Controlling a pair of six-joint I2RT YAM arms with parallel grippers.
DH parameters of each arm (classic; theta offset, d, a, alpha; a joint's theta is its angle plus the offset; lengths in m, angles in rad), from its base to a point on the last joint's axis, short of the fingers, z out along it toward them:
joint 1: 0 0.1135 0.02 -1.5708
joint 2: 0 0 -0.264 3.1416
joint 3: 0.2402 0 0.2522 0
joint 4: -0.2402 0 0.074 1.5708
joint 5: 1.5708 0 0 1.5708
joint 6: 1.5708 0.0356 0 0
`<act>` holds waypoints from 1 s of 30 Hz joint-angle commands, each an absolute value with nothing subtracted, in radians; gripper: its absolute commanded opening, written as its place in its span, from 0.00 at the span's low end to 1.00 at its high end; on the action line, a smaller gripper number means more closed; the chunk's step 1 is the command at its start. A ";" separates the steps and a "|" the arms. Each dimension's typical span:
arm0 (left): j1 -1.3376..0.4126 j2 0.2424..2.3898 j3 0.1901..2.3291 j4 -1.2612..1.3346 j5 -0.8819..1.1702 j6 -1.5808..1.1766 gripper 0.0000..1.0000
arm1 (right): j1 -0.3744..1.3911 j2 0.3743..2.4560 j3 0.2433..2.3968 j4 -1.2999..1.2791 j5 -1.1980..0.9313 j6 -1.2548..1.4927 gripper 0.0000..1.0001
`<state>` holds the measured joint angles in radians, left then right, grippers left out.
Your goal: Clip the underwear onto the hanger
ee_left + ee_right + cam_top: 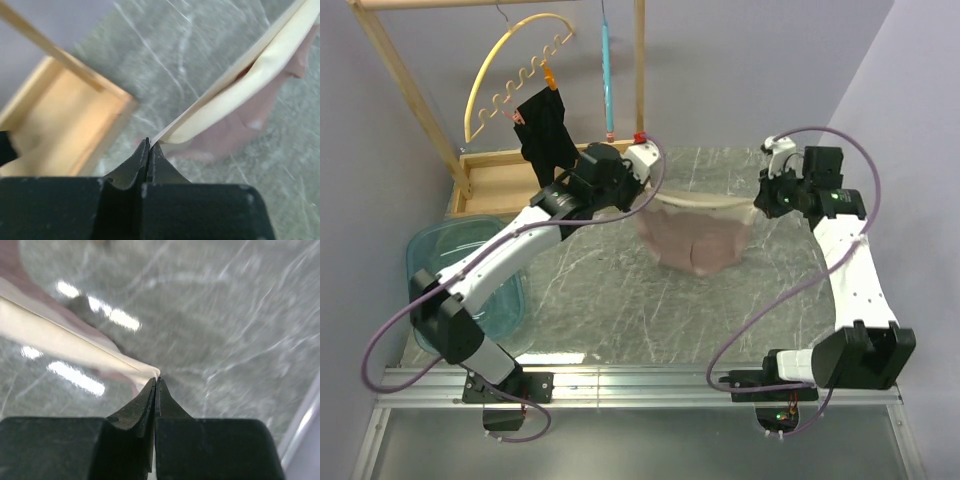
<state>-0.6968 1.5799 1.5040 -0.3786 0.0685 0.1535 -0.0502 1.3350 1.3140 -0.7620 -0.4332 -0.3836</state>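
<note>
The blue hanger (607, 70) hangs at 11 o'clock from the underwear (695, 240). The left gripper (148, 147) pinches the cream band's 9 o'clock corner. The underwear hangs stretched in the middle, over the table (620, 300). The right gripper (156, 385) pinches the 3 o'clock corner.

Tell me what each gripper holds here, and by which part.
Both hold the dusty pink-beige underwear by its cream waistband: the left gripper pinches one end, the right gripper the other.
</note>
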 commanded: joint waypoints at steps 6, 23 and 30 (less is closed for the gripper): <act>-0.677 1.363 1.482 -0.465 -0.008 0.227 0.00 | -0.049 1.164 1.378 -0.779 -0.525 -0.437 0.00; -0.675 0.919 1.233 -0.796 0.463 0.193 0.00 | 0.086 0.710 1.165 -1.103 -0.778 -0.635 0.00; -0.673 1.144 1.151 -0.761 0.430 0.134 0.00 | 0.184 0.921 0.982 -0.809 -0.585 -0.477 0.00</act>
<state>-0.6781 1.0073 1.2045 -0.7734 0.4404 0.1814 0.1406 0.7551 1.0546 -0.9718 -0.7059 -0.5560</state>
